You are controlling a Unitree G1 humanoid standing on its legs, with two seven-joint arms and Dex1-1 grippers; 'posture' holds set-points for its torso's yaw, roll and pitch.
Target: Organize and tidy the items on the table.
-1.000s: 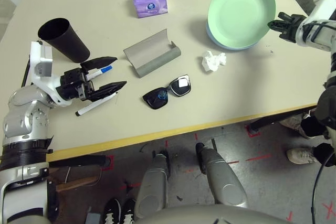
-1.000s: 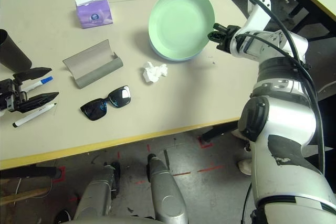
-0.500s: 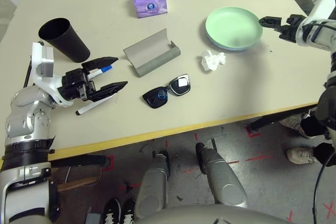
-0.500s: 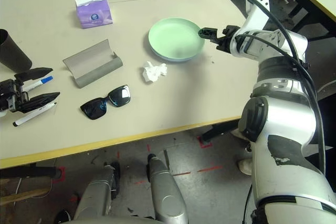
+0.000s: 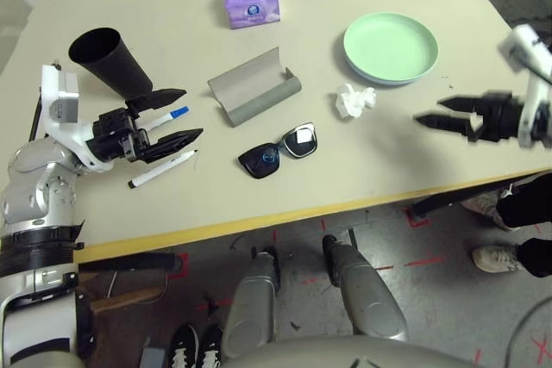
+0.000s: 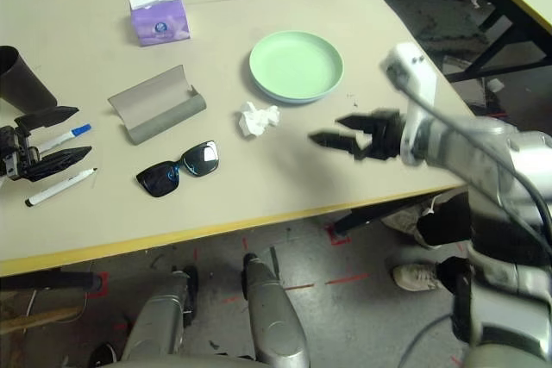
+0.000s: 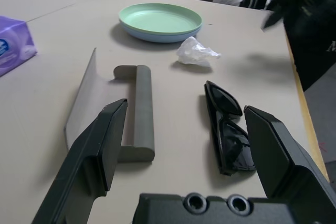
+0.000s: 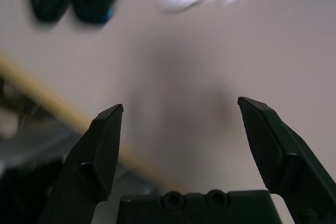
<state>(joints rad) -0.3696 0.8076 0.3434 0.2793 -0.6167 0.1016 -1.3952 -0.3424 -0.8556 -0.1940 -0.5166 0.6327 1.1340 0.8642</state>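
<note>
Beige and matte, the table [image 5: 285, 174] spreads across the scene, with a yellow strip along its near edge. Toward the far right sits a green plate [image 5: 390, 46] stacked on a pale blue one, lying flat. A grey glasses case [image 5: 253, 86] lies open near the middle. A black cup [image 5: 110, 60] stands upright at the far left, and a purple tissue box [image 5: 250, 1] stands at the far middle. Black sunglasses [image 5: 279, 150] lie just in front of the case, lenses up. A crumpled white tissue [image 5: 354, 100] rests between the plates and the sunglasses. Two white pens lie at the left: the blue-capped pen [image 5: 170, 115] and the black-capped pen [image 5: 161, 170]. The left gripper [image 5: 175, 115] hovers level over these pens, fingers spread wide, holding nothing. The right gripper [image 6: 332, 130] hangs above bare table at the right, in front of the plates, fingers wide apart and empty.
</note>
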